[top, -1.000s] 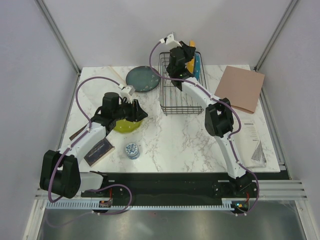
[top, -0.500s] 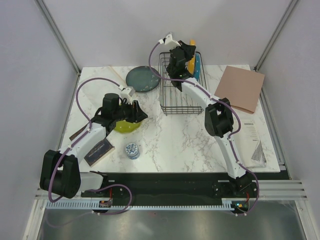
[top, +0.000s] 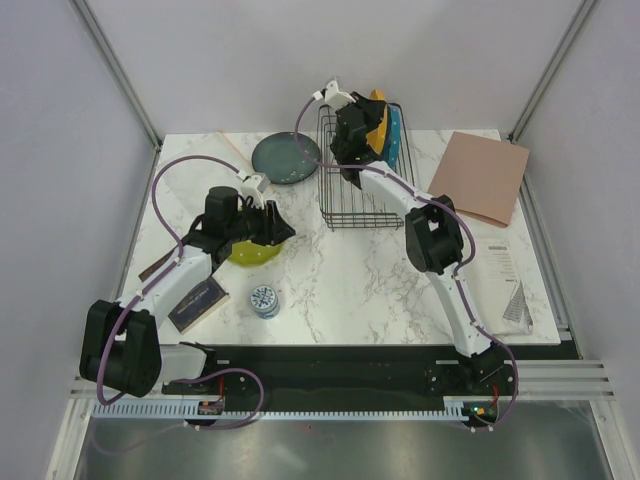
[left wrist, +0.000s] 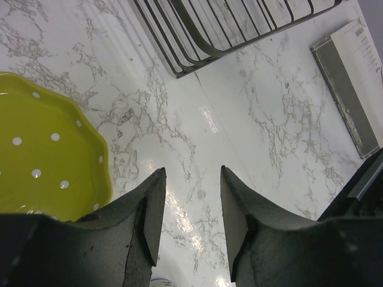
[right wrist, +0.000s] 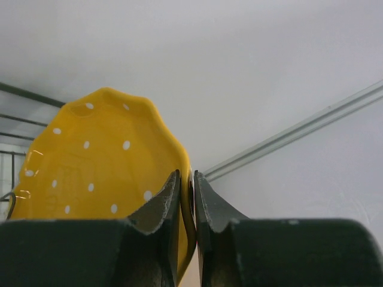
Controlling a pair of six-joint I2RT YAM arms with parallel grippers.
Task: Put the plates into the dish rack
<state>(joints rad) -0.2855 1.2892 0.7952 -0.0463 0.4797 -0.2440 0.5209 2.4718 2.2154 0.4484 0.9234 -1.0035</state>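
Observation:
My right gripper (top: pixel 366 122) is shut on the rim of the orange dotted plate (top: pixel 376 117), holding it upright above the far end of the black wire dish rack (top: pixel 345 205); the plate fills the left of the right wrist view (right wrist: pixel 96 161). A blue plate (top: pixel 396 137) stands on edge in the rack's right side. The dark teal-grey plate (top: pixel 284 158) lies flat left of the rack. My left gripper (top: pixel 284 232) is open and empty just right of the lime-green dotted plate (top: pixel 245 252), which shows at the left of the left wrist view (left wrist: pixel 42 161).
A small blue-white patterned tin (top: pixel 265 300) sits near the front. A dark book (top: pixel 196 303) lies at front left. A brown board (top: pixel 483 175) and papers (top: pixel 505 280) lie on the right. The rack's near corner (left wrist: pixel 197 36) shows ahead of my left gripper.
My right gripper has lowered and turned the orange plate a little toward the left above the rack's far end. The left arm has hardly moved.

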